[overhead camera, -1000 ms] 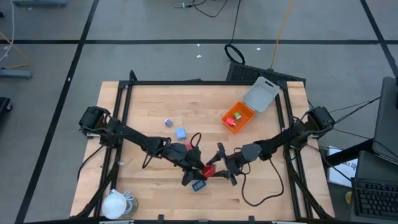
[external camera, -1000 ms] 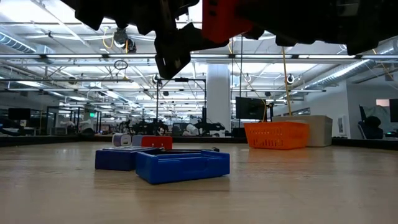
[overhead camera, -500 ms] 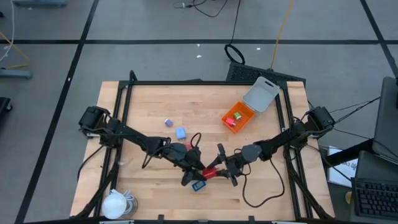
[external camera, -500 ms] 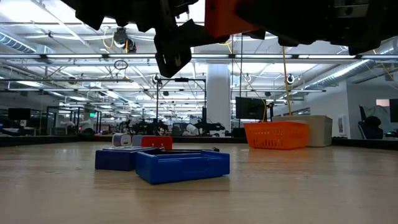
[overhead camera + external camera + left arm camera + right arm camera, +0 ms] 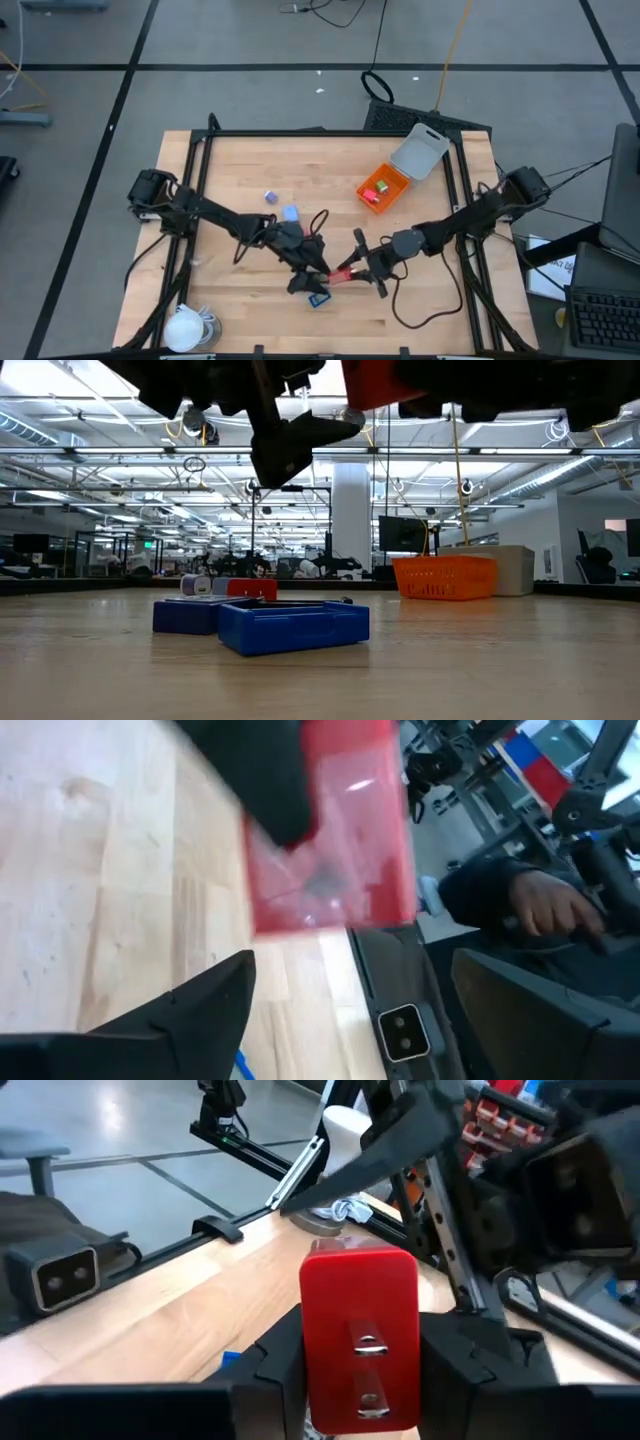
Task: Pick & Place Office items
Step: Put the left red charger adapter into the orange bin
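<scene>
Near edge, about 6 o'clock on the table: a blue box lies flat on the wood; in the high view the same box sits just below the two grippers. A second blue block touches it on its far left side in the low view. A low red piece and a small pale cube lie farther back behind them.

Above the blue box, held off the table: a red block. Right gripper pinches it between its two fingers, one finger on each side; two metal prongs show on the block's face. The red block shows between the two grippers in the high view, slightly right of table centre toward 5 o'clock.

Left gripper sits just beside the block, fingers spread and apart from it; left wrist view shows the red block ahead of its wide-open fingers, not touched by them. A person's hand shows in the room beyond.

Mid table, toward 11 o'clock from the grippers: a pale blue cube and a purple cube, near each other.

Far, at 1–2 o'clock: orange tray with small pieces inside, grey lid touching its far edge.

Near left corner, 7 o'clock: white lump
</scene>
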Robot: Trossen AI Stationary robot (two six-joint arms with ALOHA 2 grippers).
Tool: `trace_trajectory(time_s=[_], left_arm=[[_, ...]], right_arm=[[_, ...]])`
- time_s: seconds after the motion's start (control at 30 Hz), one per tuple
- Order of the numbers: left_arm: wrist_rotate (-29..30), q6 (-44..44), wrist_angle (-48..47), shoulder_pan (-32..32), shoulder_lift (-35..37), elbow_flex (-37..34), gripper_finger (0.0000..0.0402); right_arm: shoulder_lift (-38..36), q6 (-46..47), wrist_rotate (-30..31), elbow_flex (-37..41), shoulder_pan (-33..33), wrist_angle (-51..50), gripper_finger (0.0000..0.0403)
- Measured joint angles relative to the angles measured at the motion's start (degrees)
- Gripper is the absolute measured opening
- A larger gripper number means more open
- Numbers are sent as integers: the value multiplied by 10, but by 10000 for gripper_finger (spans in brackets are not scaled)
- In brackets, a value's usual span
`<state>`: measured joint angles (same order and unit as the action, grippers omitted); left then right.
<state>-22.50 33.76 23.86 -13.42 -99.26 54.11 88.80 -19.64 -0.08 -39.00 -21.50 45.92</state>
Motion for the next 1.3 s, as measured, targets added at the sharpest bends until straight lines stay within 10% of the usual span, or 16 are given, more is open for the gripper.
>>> trace_trajectory(time_s=[0.37,0.67,1.3], left_arm=[[26,-134,-2,3,0,0,357],[24,-196,1,21,64,-34,358],[255,-205,217,20,344,-426,363]], right_arm=[[-143,127,3,4,0,-224,117],[-249,148,7,92,3,-199,117],[-348,162,33,163,5,-164,119]])
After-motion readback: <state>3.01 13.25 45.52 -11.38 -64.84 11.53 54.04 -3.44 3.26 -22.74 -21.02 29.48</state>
